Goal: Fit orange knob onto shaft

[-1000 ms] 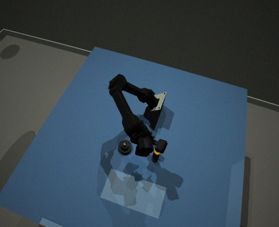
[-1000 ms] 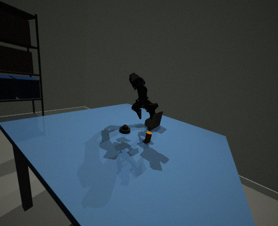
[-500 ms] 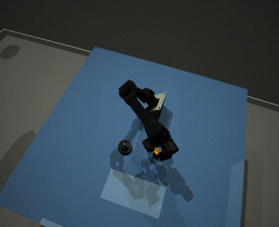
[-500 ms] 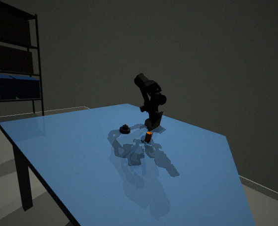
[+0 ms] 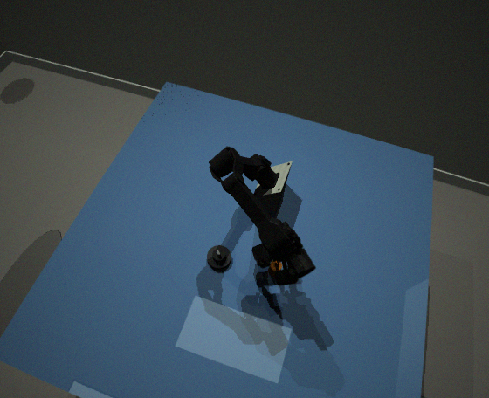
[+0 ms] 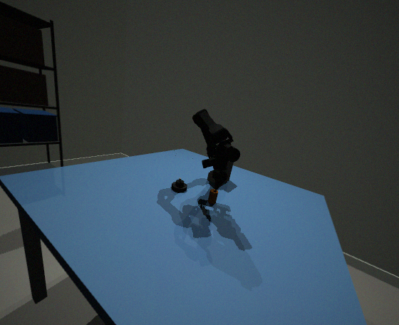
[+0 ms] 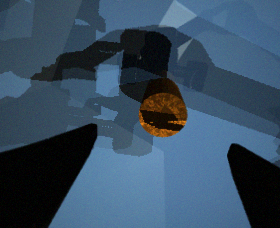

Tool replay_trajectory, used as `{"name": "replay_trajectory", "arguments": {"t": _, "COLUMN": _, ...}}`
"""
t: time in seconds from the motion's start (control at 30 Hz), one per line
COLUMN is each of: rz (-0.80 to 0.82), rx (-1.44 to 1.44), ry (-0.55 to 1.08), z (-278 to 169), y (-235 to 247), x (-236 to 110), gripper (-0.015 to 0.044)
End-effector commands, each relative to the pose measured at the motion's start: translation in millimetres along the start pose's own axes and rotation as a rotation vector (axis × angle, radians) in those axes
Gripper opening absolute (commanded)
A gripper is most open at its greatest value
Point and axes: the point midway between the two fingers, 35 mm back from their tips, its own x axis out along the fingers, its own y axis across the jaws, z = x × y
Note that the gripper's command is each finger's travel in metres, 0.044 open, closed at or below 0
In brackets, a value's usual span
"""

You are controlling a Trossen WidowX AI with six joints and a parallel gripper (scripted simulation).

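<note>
orange knob [image 7: 163, 108] upright on table [image 6: 90, 214] | pincer [image 7: 158, 175] above, wide, empty

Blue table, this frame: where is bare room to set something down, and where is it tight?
Bare stretches: the blue table left of the pedestal, and its right side past the arm. Tight: between pedestal and orange knob, where the open tool hangs over the knob.

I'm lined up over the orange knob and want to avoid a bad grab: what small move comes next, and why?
Probably lower the gripper straight down around the orange cylindrical knob. The black fingers stand wide open and empty, and the knob stands upright on the blue table ahead of and between them, untouched. The round dark pedestal waits apart to one side.
</note>
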Motion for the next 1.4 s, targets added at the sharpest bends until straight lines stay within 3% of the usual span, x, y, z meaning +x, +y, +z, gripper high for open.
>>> {"name": "replay_trajectory", "arguments": {"t": 0.0, "rz": 0.005, "rx": -0.005, "ry": -0.007, "z": 0, "y": 0, "x": 7, "gripper": 0.044}}
{"name": "replay_trajectory", "arguments": {"t": 1.37, "rz": 0.004, "rx": -0.004, "ry": -0.01, "z": 3, "y": 0, "x": 75, "gripper": 0.044}}
